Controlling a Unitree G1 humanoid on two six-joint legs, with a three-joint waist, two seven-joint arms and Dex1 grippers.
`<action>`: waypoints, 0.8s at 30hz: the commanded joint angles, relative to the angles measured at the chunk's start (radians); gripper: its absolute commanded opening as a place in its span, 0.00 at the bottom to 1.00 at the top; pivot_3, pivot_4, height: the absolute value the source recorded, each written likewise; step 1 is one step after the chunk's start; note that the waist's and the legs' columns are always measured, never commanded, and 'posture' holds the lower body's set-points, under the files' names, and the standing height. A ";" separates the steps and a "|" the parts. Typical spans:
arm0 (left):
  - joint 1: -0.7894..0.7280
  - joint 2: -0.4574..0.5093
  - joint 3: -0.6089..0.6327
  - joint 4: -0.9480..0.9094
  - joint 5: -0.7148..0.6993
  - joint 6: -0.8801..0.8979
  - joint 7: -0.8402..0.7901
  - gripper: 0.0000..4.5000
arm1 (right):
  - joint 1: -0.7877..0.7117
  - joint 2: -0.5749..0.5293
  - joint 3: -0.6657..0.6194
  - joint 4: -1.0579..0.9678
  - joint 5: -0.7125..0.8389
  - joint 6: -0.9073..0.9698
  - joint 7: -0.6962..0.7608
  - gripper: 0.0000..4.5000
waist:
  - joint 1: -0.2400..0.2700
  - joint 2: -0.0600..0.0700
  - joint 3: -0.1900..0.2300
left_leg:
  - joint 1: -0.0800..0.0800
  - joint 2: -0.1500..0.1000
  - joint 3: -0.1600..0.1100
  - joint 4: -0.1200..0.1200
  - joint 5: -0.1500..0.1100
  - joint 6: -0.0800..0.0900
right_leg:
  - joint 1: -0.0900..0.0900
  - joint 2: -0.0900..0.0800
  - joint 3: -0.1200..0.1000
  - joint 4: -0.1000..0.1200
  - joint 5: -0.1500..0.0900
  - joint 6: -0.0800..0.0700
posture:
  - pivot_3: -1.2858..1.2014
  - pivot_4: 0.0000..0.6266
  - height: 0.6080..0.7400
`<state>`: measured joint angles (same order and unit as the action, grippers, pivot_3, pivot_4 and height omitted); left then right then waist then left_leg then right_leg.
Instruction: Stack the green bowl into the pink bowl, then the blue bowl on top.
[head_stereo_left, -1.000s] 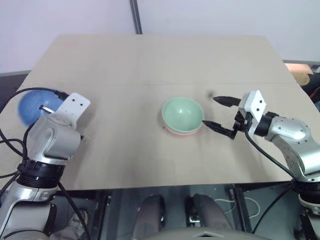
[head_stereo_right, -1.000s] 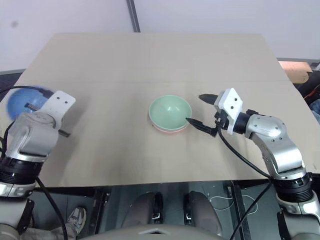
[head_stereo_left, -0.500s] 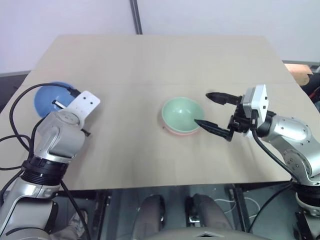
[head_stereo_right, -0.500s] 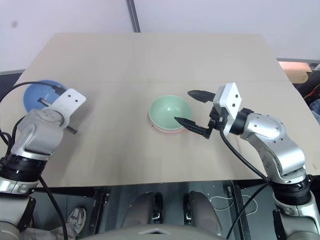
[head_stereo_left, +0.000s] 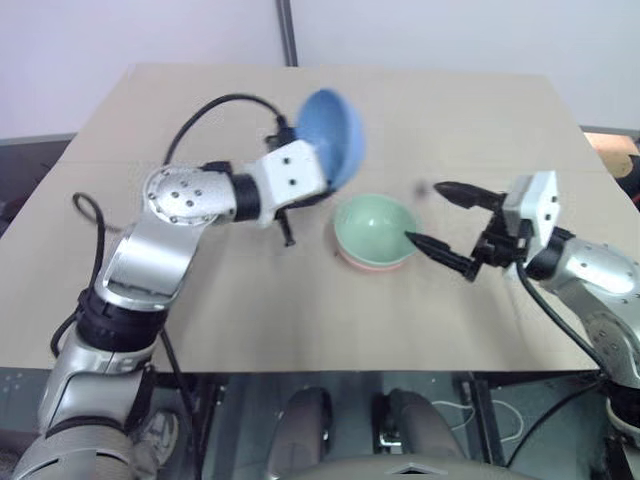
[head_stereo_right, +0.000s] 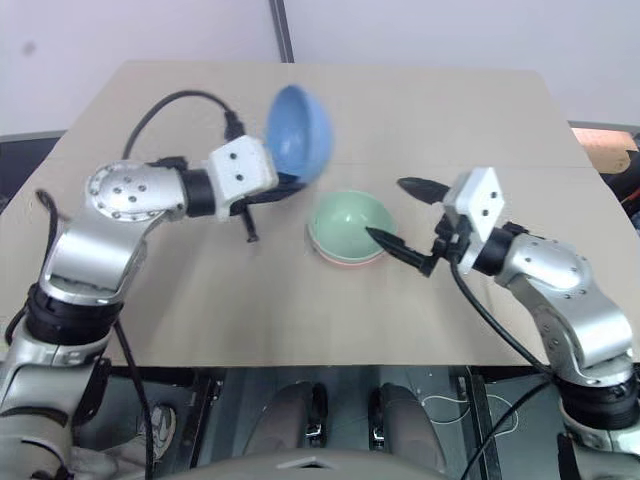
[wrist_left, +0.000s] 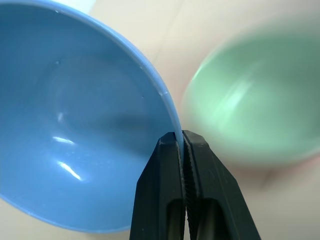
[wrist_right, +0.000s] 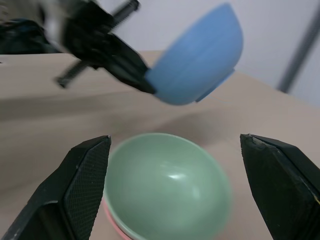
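Now the left end effector (wrist_left: 182, 145) is pinching the blue bowl (head_stereo_left: 333, 138) by its rim, tilted above the desk (head_stereo_left: 200, 310). Nearby, the right end effector (head_stereo_left: 438, 218) is gaping wide beside the green bowl (head_stereo_left: 375, 227), which is nesting in the pink bowl (head_stereo_left: 372, 266).

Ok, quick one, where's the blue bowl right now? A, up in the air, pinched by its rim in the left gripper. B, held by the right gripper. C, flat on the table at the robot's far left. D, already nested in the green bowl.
A: the left gripper is shut on the rim of the blue bowl, tilted in the air beside the green bowl.
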<state>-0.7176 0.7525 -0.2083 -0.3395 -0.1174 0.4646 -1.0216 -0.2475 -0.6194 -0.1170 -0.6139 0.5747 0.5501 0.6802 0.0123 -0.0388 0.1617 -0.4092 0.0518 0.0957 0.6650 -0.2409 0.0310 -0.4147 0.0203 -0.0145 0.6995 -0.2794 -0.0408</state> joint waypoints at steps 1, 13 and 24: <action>-0.055 0.014 -0.042 0.078 -0.024 -0.182 -0.158 0.01 | 0.042 -0.021 -0.089 -0.104 0.034 0.021 -0.052 1.00 | -0.010 0.000 0.000 | 0.000 0.000 0.000 0.000 0.000 0.000 | 0.000 0.001 0.000 0.000 0.000 0.000 | 0.52 0.24 1.00; -0.220 -0.010 -0.123 0.395 -0.015 -0.551 -0.473 0.39 | 0.181 -0.030 -0.152 -0.233 0.028 0.038 -0.172 1.00 | -0.022 0.001 0.001 | 0.000 0.001 -0.001 0.006 0.000 0.000 | 0.000 0.003 0.000 0.005 -0.002 0.004 | 0.52 0.24 1.00; -0.187 0.004 0.060 0.280 -0.154 -0.150 -0.313 0.69 | 0.213 -0.055 -0.143 -0.174 0.059 0.024 -0.123 1.00 | -0.025 0.001 0.001 | -0.001 0.001 -0.002 0.006 0.000 0.000 | -0.001 0.003 0.000 0.005 -0.003 0.004 | 0.52 0.24 1.00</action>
<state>-0.9006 0.7521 -0.2012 -0.0186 -0.2441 0.2776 -1.3830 -0.0273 -0.6786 -0.2408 -0.7874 0.6090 0.5875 0.5461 -0.0126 -0.0379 0.1622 -0.4099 0.0528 0.0936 0.6706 -0.2408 0.0311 -0.4153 0.0233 -0.0144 0.7042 -0.2820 -0.0363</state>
